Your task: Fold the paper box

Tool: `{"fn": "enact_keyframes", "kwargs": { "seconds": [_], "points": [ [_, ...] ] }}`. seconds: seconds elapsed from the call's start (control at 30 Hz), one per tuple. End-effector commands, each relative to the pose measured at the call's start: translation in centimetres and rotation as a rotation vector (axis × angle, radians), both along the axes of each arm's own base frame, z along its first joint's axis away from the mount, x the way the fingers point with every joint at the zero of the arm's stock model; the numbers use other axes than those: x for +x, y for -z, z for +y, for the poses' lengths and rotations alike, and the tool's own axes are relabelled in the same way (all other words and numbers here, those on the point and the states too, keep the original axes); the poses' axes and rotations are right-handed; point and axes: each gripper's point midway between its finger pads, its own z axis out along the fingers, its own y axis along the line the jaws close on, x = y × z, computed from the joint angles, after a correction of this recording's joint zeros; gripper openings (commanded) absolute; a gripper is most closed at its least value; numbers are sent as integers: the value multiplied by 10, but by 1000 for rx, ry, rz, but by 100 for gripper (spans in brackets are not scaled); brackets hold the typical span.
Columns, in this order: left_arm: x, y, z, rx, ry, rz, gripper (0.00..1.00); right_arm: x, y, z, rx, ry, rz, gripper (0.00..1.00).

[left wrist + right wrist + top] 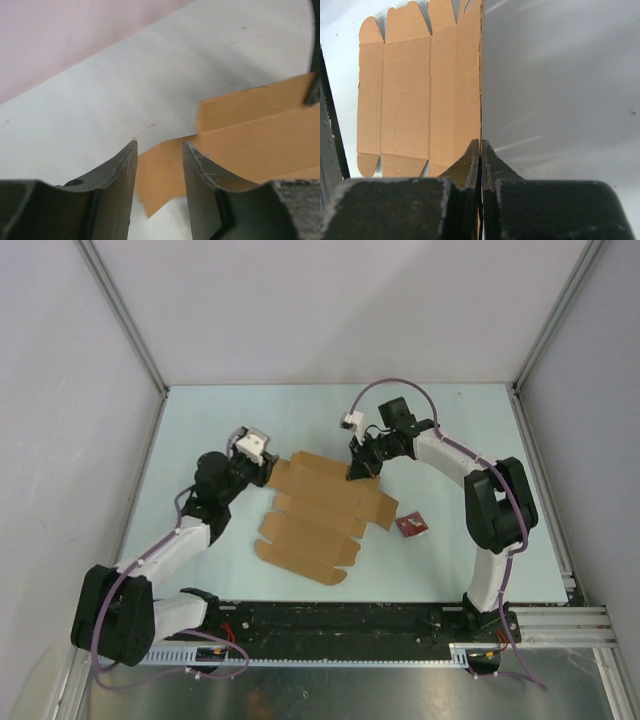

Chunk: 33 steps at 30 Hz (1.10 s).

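In the clamped right tool [480, 147], an edge of the flat brown die-cut cardboard sheet [405, 95] is being pinched; the left tool [159, 146] is hovering, jaws apart, over its corner.

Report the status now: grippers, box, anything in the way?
Left gripper open at a corner flap. Right gripper shut on the paper box edge. Box mostly flat. Red packet nearby, not touching.

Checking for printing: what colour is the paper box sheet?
The paper box is plain brown, no print; clearest in the right wrist view.
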Motion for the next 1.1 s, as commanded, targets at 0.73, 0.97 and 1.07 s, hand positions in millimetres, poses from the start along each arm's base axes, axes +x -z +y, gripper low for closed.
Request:
{"fn": "enact_keyframes", "kwargs": {
  "seconds": [0.73,0.97,1.07],
  "points": [
    [34,20,70,-180,8,266,49,1,-20,-19,22,-23,-115,0],
    [29,20,64,-278,153,336,50,2,-20,-20,25,-15,-111,0],
    [22,18,61,-277,178,328,51,8,-22,-21,43,17,-97,0]
  ]
}}
